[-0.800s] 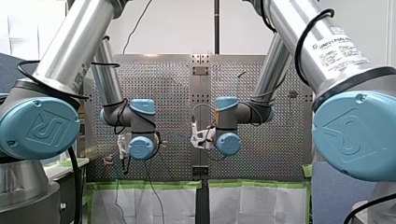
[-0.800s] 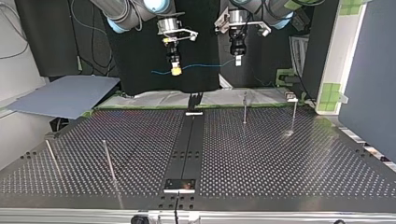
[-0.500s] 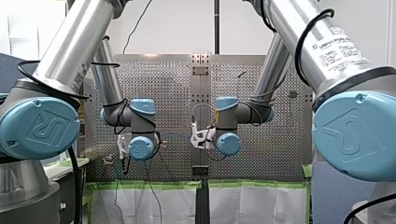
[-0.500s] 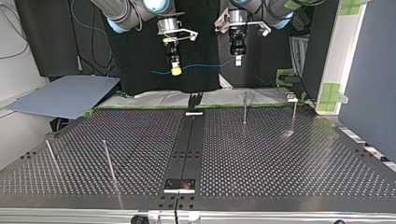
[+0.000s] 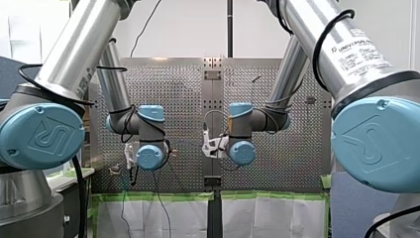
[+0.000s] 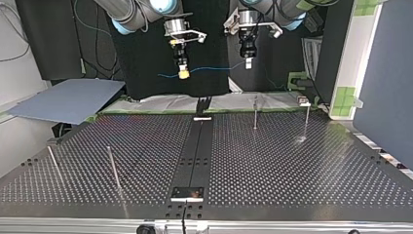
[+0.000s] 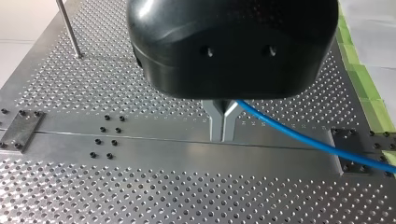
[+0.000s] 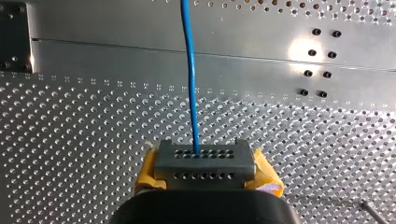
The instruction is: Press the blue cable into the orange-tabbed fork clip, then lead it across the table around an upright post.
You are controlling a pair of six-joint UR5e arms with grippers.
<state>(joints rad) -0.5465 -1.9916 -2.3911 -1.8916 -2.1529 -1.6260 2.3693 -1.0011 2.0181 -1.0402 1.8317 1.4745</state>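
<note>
The blue cable (image 6: 214, 68) hangs in the air above the table's far edge, stretched between both grippers. At the top view's right, my left gripper (image 6: 248, 62) is shut on it; in the left wrist view the metal fingertips (image 7: 223, 126) meet and the cable (image 7: 299, 135) runs off sideways. My right gripper (image 6: 183, 73), with yellow pads, is shut on the cable too, and a short tail (image 6: 165, 75) sticks out beyond it. In the right wrist view the cable (image 8: 189, 70) leads straight ahead from between the pads (image 8: 204, 161). A dark flat plate lies at the centre strip's far end.
Thin upright posts stand on the perforated table: two at the far right of the top view (image 6: 255, 113) (image 6: 307, 117), two at the near left (image 6: 113, 167) (image 6: 53, 163). A black centre strip (image 6: 197, 151) ends in a small plate (image 6: 187, 193). Green tape lines the far edge.
</note>
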